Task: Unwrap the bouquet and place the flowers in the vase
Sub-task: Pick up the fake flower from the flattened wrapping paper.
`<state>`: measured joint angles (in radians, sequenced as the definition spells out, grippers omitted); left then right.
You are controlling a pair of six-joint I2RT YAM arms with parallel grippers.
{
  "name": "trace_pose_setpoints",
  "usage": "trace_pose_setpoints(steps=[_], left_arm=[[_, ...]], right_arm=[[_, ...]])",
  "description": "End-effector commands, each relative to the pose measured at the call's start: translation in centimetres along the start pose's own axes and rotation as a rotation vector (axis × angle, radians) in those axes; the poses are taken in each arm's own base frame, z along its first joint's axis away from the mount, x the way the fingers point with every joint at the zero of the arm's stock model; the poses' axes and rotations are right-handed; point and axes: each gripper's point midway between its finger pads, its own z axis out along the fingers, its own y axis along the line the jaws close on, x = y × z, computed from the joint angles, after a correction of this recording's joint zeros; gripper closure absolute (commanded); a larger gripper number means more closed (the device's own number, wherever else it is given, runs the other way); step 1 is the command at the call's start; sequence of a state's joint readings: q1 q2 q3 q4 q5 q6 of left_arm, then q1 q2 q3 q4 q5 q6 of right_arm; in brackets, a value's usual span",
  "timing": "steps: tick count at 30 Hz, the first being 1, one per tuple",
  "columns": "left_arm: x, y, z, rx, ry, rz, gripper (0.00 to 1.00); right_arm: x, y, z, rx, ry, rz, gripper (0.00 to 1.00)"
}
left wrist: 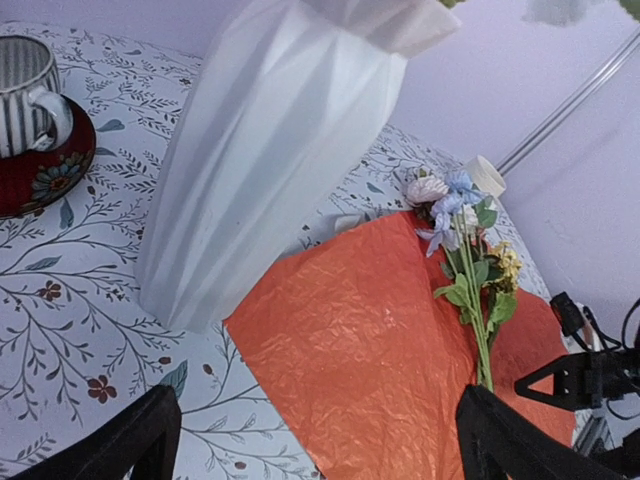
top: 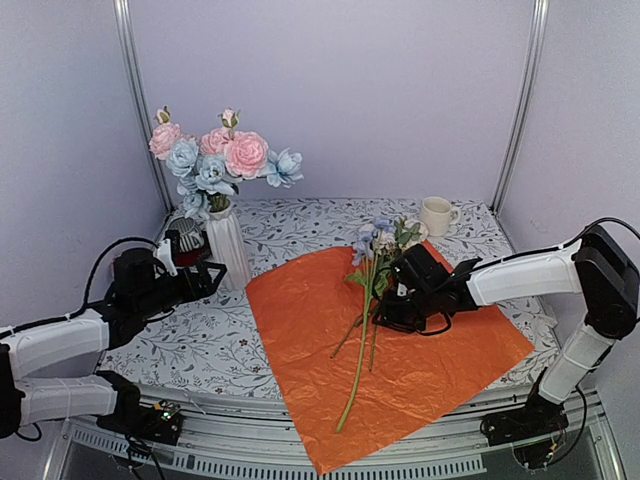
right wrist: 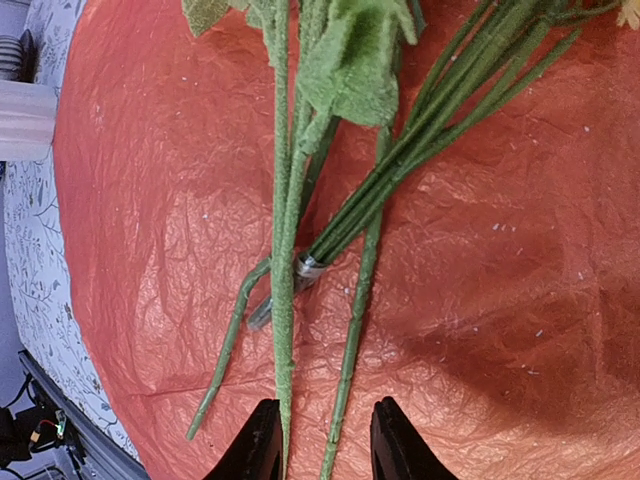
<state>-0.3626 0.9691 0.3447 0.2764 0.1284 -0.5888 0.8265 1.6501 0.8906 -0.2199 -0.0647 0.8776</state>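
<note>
The bouquet lies unwrapped: its orange paper (top: 420,370) (left wrist: 370,340) (right wrist: 500,300) is spread flat on the table. A few flowers (top: 375,260) (left wrist: 465,230) rest on it, stems toward me. The white ribbed vase (top: 228,245) (left wrist: 270,150) stands at the back left and holds pink and blue blooms (top: 215,155). My right gripper (top: 385,310) (right wrist: 322,440) hovers low over the stems (right wrist: 285,250). Its jaws stand narrowly apart, one thin stem (right wrist: 350,330) between them and another against the left finger. My left gripper (top: 205,275) (left wrist: 315,440) is wide open beside the vase, holding nothing.
A striped grey cup (left wrist: 25,85) on a red saucer (left wrist: 50,180) sits just behind the vase. A cream mug (top: 436,215) stands at the back right. A metal band (right wrist: 310,268) ties some stems together. Metal frame posts rise at the back corners.
</note>
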Motion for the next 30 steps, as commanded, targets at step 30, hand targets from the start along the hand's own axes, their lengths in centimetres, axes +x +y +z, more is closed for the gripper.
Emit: trace_pose_setpoints(steps=[30], left_arm=[[4.3,-10.0,-0.8,0.386,0.178,0.030,0.13]], right_arm=[[-0.9,4.4,1.0,-0.113,-0.051,-0.003,0.96]])
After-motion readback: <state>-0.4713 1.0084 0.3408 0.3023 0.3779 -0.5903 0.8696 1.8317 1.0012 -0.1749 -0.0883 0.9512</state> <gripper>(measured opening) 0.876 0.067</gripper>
